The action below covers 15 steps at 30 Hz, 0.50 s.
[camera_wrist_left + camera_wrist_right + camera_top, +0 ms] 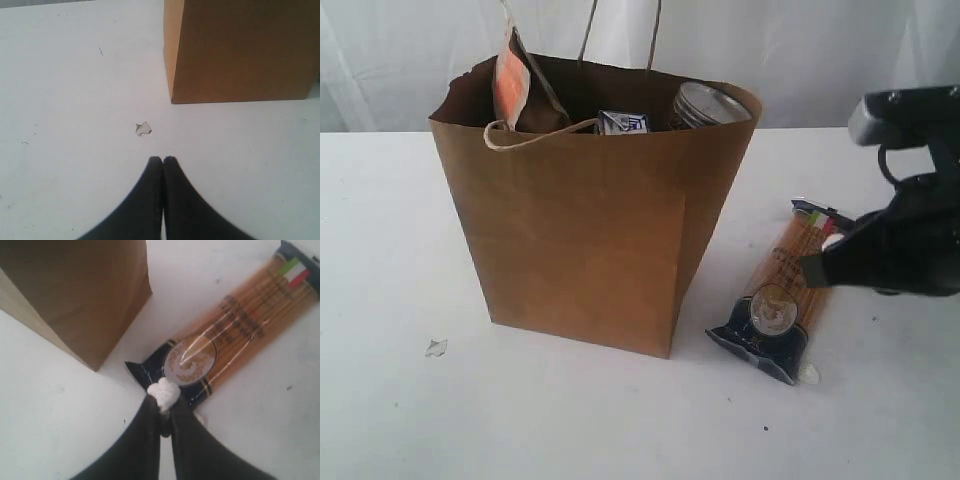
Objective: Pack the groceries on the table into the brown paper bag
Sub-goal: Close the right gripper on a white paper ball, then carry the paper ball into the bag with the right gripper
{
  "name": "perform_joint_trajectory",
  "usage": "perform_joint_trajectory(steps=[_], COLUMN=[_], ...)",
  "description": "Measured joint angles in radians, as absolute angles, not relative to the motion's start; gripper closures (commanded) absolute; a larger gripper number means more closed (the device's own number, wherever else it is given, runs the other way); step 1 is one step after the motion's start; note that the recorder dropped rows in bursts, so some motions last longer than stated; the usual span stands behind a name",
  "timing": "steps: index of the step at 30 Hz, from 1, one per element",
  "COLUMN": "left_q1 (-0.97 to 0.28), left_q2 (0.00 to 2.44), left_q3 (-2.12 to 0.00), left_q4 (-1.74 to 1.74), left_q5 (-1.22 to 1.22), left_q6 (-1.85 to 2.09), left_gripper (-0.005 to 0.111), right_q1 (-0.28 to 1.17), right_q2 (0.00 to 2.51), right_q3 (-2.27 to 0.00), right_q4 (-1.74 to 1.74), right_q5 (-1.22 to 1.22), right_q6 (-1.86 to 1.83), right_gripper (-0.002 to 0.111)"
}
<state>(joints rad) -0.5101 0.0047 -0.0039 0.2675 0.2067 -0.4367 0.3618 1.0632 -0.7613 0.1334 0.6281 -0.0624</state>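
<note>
- The left gripper (162, 161) has its black fingers pressed together with nothing between them. It hovers low over the white table (60, 75), out of the exterior view. A small pale scrap (143, 129) lies just ahead of it, with the bag's lower corner beyond.
- The brown paper bag (580, 240) stands upright with its mouth open. It is matte, creased kraft, and a twisted cord handle is draped over the front rim. Above the rim, from left to right, are the brown orange-labelled pouch (515, 85), the small blue-white carton (623, 122) and a ribbed-lidded jar (705, 103).
- The spaghetti packet (782, 290) is the only grocery seen on the tabletop. It lies flat, just right of the bag but apart from it. The film is glossy and clear over the stiff strands, dark blue at the near end with a round gold emblem. Its long axis runs from that end, by the bag's right bottom corner, back and rightward to a flag-striped end.
- The right gripper (162, 399) is plainly the nearer arm, held high with the packet's dark end ahead of its tips. Its jaws are drawn almost together with a small white lump (163, 391) at the tips, and I cannot tell whether it is pinched or stuck there. A grasp would likely need the jaws spread across the packet's narrow width, square to its length, and the slick film may slip.
</note>
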Motion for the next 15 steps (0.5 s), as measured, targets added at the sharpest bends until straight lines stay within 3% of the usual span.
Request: perform_joint_trajectory(steps=[15], left_q1=[-0.51], left_q2=[0.005], left_q3=[-0.004], left_q4=[0.268], left_q5=[0.207], left_q6=[-0.437], left_gripper=[0.106], right_q1=[0.555], right_q2=[1.205], right_q3=[-1.12], right_q4=[0.103], right_q5=[0.635], right_q6=[-0.1], right_gripper=[0.105])
